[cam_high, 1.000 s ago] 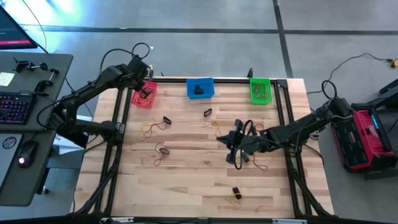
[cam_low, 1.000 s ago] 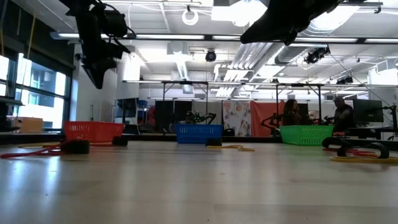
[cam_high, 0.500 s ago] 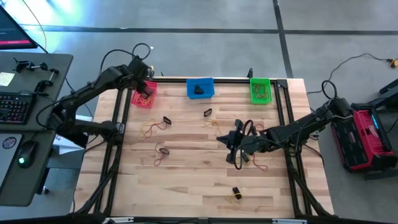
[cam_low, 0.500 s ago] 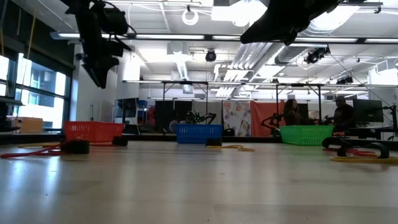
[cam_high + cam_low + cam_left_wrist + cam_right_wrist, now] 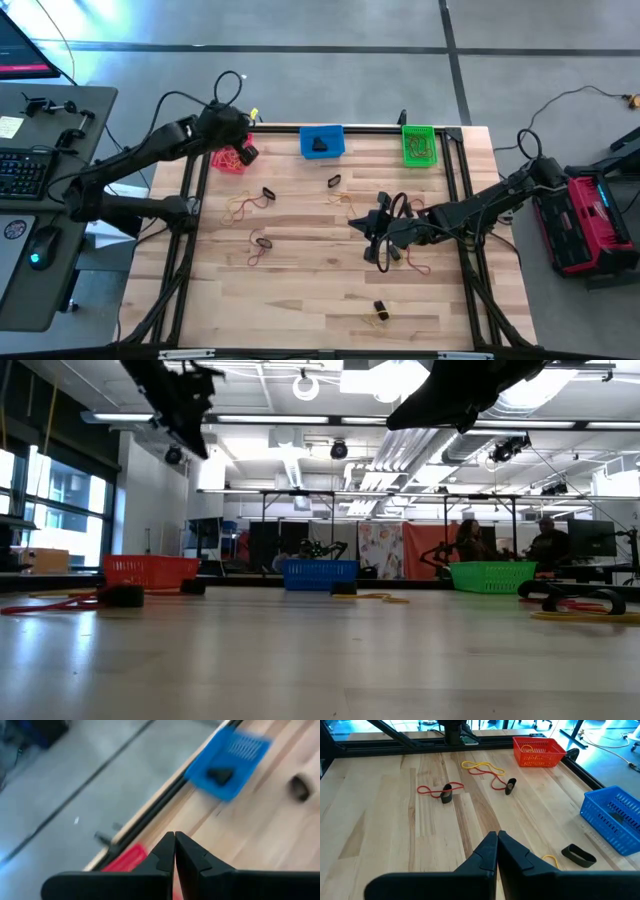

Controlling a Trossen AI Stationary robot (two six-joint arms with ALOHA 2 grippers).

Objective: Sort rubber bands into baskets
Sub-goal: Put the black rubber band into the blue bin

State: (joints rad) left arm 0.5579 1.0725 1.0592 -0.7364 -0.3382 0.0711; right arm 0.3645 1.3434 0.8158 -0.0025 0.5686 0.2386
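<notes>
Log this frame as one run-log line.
left gripper: shut, empty, above red basket | right gripper: shut, idle mid-table | loose rubber bands remain on table

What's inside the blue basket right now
The blue basket holds one dark lump near its middle, which looks like a black rubber band; the left wrist view shows it too. Its shape is blurred, and anything lying under it is hidden.

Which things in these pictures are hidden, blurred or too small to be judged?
- High view: the green basket holds a tangle; band colours and count too small.
- Low view: mesh walls hide what lies in the red-pink basket.
- Left wrist view: the dark lump in the blue basket is blurred.
</notes>
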